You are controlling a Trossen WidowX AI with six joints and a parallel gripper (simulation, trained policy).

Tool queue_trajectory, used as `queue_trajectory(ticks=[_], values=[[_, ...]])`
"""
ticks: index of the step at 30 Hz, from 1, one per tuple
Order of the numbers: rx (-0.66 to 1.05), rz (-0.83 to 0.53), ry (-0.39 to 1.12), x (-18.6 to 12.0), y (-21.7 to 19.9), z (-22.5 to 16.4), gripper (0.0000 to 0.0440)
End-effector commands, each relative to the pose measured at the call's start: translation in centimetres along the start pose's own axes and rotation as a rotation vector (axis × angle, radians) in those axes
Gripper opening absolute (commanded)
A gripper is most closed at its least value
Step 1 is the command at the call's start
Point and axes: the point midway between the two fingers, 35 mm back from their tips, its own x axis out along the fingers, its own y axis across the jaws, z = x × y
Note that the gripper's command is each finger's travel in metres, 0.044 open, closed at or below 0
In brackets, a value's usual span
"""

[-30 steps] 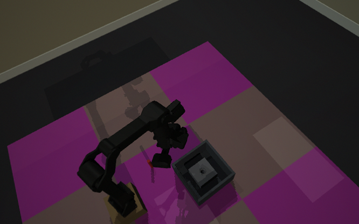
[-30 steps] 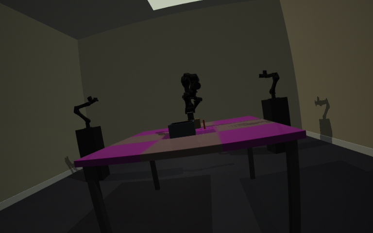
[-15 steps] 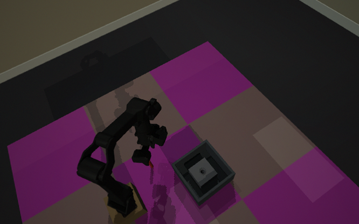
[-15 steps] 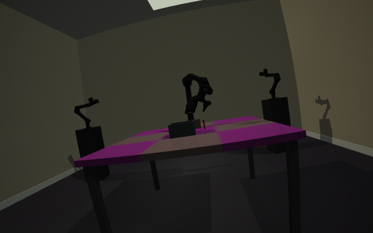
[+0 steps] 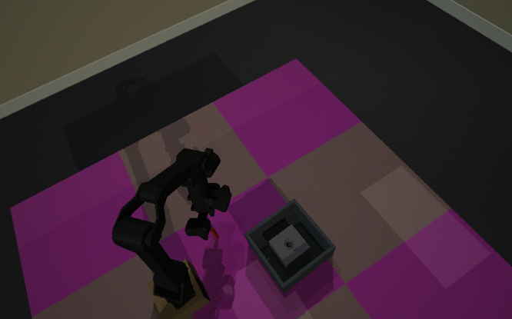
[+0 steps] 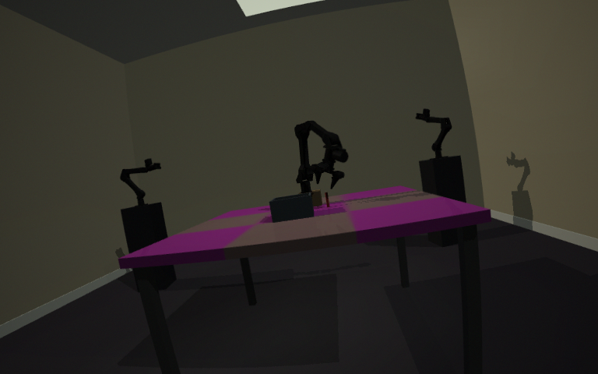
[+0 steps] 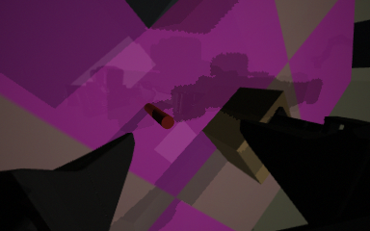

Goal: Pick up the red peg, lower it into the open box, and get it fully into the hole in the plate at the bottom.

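Note:
The red peg (image 5: 214, 233) (image 6: 327, 199) (image 7: 158, 115) stands upright on the table, beside the box. My gripper (image 5: 214, 224) (image 6: 325, 185) (image 7: 188, 131) is open and empty above the peg. In the wrist view the peg shows ahead of the gap between the fingertips, nearer the left finger. The open dark grey box (image 5: 314, 223) (image 6: 291, 208) (image 7: 150, 12) shows only a corner in the wrist view. In the top view the light grey plate (image 5: 296, 255) lies at the bottom of the box, with its round hole (image 5: 289, 243) empty. The plate is hidden in the other views.
The arm's tan base block (image 5: 183, 309) (image 6: 317, 198) (image 7: 252, 161) stands near the peg, on the side away from the box. The table top (image 5: 294, 97) (image 6: 396, 216) is checked magenta and brown. Two other arms stand on dark pedestals (image 6: 147, 238) (image 6: 443, 185) beyond the table.

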Motion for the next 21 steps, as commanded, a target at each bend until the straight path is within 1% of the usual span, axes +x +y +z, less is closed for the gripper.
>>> queue_trajectory(ticks=[1, 13, 15, 17, 21], values=[[-0.01, 0.009, -0.008, 1.6, 0.7, -0.2, 0.044], [-0.014, 0.069, -0.044, 6.7, 2.7, -0.1, 0.044], [-0.017, 0.074, -0.046, 7.3, 2.9, -0.1, 0.0434], [-0.02, 0.075, -0.046, 7.9, 2.9, -0.1, 0.041], [-0.023, 0.072, -0.039, 9.0, 3.0, -0.3, 0.0311]])
